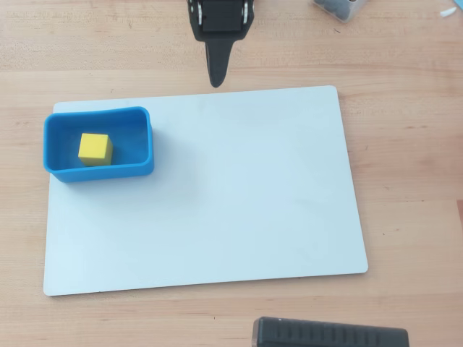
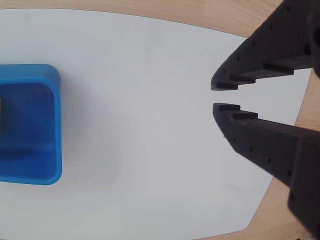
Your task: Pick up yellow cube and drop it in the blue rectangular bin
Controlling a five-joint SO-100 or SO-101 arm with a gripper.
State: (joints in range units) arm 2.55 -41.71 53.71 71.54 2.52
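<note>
The yellow cube point(image 1: 95, 149) lies inside the blue rectangular bin point(image 1: 145, 137), which stands on the left part of a white board in the overhead view. My gripper point(image 1: 215, 81) is pulled back at the board's far edge, well right of the bin. It is shut with nothing in it. In the wrist view the gripper point(image 2: 216, 96) shows only a thin slit between its black fingertips, over bare board. The bin point(image 2: 54, 130) is at the left edge there, and only a dark sliver of the cube shows at the frame's border.
The white board point(image 1: 239, 202) lies on a wooden table point(image 1: 405, 144). A black box point(image 1: 329, 334) sits at the near edge. A dark container point(image 1: 338, 7) stands at the far right.
</note>
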